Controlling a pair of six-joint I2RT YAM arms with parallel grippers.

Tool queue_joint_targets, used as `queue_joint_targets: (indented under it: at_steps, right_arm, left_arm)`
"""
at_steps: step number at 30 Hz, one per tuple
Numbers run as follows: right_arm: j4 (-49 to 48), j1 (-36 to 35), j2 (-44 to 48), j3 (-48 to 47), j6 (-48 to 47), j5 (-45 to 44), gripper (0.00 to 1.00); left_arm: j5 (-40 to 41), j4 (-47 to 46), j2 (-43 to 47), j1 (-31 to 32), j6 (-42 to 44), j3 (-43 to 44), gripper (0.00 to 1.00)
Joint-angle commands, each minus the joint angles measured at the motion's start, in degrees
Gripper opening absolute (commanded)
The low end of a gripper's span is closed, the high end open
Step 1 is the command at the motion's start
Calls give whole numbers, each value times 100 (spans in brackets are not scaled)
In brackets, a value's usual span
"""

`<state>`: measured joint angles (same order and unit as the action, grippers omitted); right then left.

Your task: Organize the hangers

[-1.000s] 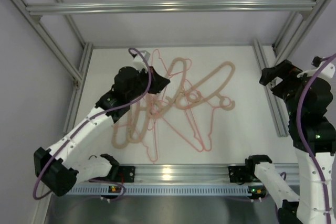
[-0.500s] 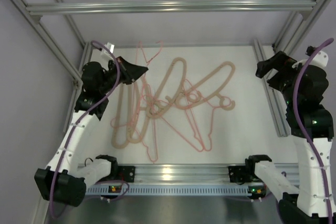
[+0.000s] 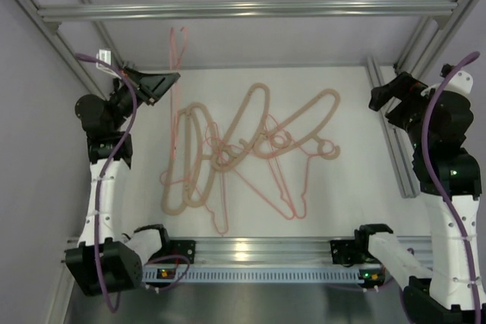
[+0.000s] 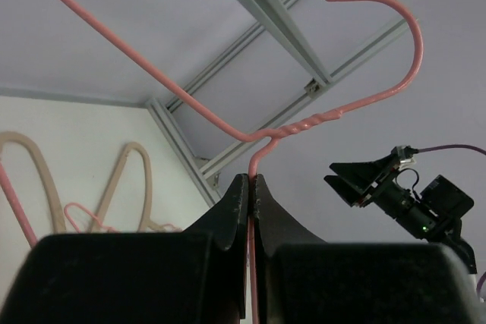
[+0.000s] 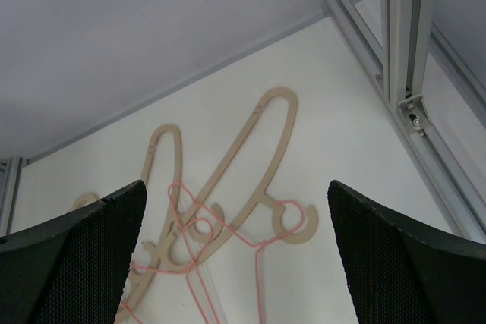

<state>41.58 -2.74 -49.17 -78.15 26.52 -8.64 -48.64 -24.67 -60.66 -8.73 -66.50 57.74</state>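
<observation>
My left gripper (image 3: 162, 81) is shut on a thin pink wire hanger (image 3: 172, 111) and holds it raised at the back left, with its hook (image 3: 177, 36) uppermost. In the left wrist view the jaws (image 4: 250, 181) pinch the wire just below the twisted neck, under the hook (image 4: 410, 36). Several beige hangers (image 3: 250, 123) and pink wire hangers (image 3: 288, 187) lie tangled on the white table (image 3: 342, 202). My right gripper (image 3: 382, 100) is open and empty, high above the table's right side. Its wrist view (image 5: 235, 187) looks down on a beige hanger (image 5: 258, 149) and pink wire (image 5: 228, 233).
Aluminium rails run along the table's left (image 3: 114, 127), right (image 3: 387, 127) and front (image 3: 258, 248) edges. An overhead bar (image 3: 243, 10) crosses at the back, close to the raised hook. Slanted frame posts stand at both back corners.
My left arm has swung left and upward, pulling the pink hanger out of the pile and raising it. The right gripper has shifted slightly.
</observation>
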Motion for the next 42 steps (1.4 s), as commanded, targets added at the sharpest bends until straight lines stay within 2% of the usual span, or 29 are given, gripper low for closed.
queue_joint_targets:
  at_steps: [1, 11, 28, 42]
  right_arm:
    - [-335, 72, -31, -183, -121, 65, 100]
    - [-379, 81, -111, -148, -86, 117, 100]
    - [-397, 72, -216, -157, -121, 109, 99]
    - [-423, 72, -260, -87, -121, 161, 99]
  left_arm:
    - [-532, -1750, -130, -356, -1188, -26, 0]
    - [-313, -2436, -806, -691, -1875, 256, 0]
    - [-128, -2675, -1650, -902, -1972, 923, 0]
    - [-119, -2921, -2072, -937, -2042, 968, 0]
